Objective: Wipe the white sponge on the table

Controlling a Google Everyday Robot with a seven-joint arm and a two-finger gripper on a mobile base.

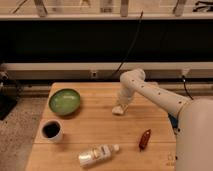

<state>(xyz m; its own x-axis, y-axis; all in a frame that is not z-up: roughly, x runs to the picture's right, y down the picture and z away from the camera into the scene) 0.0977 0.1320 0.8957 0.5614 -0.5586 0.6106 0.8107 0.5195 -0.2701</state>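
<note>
The white sponge (118, 110) lies on the wooden table (95, 122), right of centre. My gripper (121, 105) points down onto it from the white arm that reaches in from the right, and seems to press or hold the sponge against the tabletop. The sponge is partly hidden under the gripper.
A green bowl (64, 101) sits at the table's left. A white cup with dark liquid (51, 130) stands at the front left. A plastic bottle (98, 154) lies on its side near the front edge. A red-brown object (144, 139) lies at the front right.
</note>
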